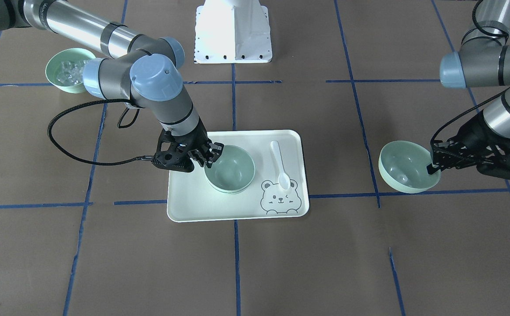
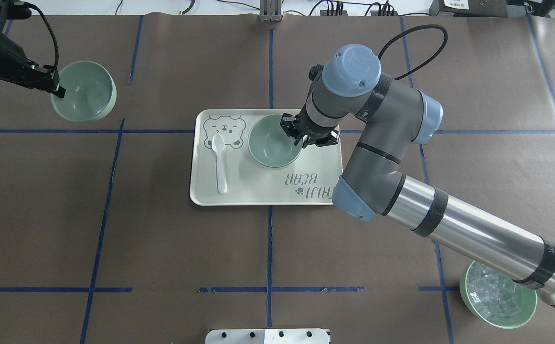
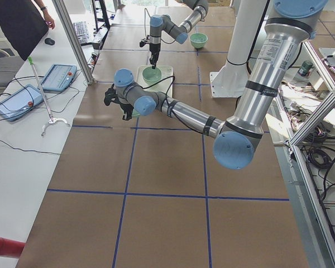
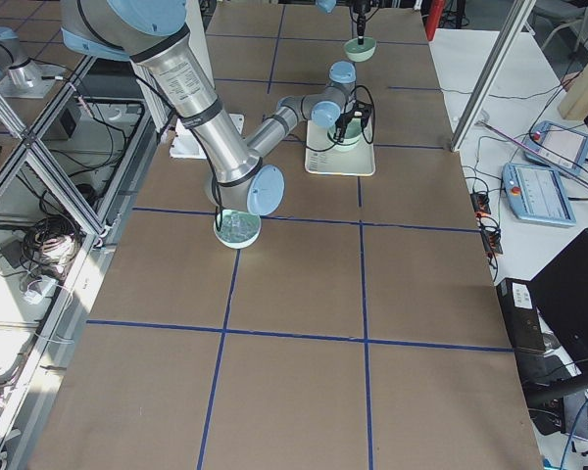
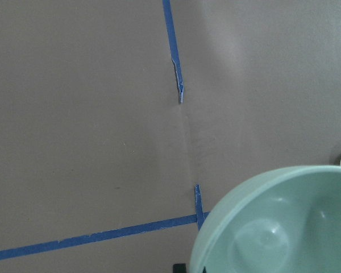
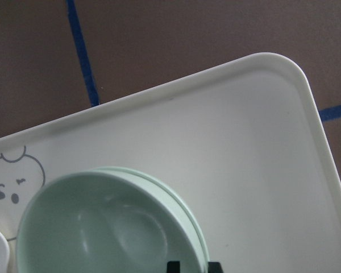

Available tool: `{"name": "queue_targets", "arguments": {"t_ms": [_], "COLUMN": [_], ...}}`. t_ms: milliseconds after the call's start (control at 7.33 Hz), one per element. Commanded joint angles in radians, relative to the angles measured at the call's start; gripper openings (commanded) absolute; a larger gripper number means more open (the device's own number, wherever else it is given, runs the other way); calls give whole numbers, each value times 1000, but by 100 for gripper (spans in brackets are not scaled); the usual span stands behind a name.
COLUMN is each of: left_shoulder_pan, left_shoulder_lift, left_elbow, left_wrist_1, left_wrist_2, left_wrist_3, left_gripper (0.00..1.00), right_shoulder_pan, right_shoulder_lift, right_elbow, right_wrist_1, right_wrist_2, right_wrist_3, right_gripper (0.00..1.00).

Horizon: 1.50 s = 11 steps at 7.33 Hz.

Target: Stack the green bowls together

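Two pale green bowls (image 1: 230,169) sit nested on the white tray (image 1: 193,202). The right wrist view shows the upper bowl (image 6: 102,227) inside the lower one's rim (image 6: 188,219). My right gripper (image 1: 211,158) is opening at the upper bowl's rim, on the side toward the robot's right; it also shows in the overhead view (image 2: 299,138). My left gripper (image 1: 432,166) is shut on the rim of a third green bowl (image 1: 406,166) and holds it tilted over the brown table, far from the tray. That bowl also shows in the overhead view (image 2: 84,91) and in the left wrist view (image 5: 284,227).
A white spoon (image 1: 280,164) lies on the tray beside the bear drawing. A brighter green bowl of clear cubes (image 1: 68,70) stands on the table near my right arm. The white robot base (image 1: 233,30) stands behind the tray. Blue tape lines cross the brown table.
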Motion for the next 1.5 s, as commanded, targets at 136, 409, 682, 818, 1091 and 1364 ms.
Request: {"name": "queue_targets", "arguments": {"t_ms": [136, 409, 682, 818, 1091, 1364], "left_shoulder_pan": [27, 163, 282, 329, 385, 412], "left_shoulder_lift": [-50, -155, -251, -304, -398, -476], "left_elbow": [-2, 6, 17, 27, 53, 138], "left_wrist_1": [0, -2, 1, 31, 157, 200], "left_wrist_2": [1, 31, 110, 136, 215, 265], "left_wrist_3": [-165, -390, -585, -662, -687, -689], "left_gripper": [0, 0, 0, 0, 0, 0], "right_shoulder_pan": [33, 145, 218, 251, 271, 280], "right_shoulder_lift": [-1, -107, -214, -254, -298, -336], "right_elbow": [43, 146, 180, 179, 173, 173], "right_wrist_1": [3, 6, 7, 12, 14, 15], "right_wrist_2": [47, 159, 189, 210, 209, 201], "right_wrist_3": [2, -13, -170, -247, -346, -403], "right_gripper": [100, 100, 100, 100, 100, 100]}}
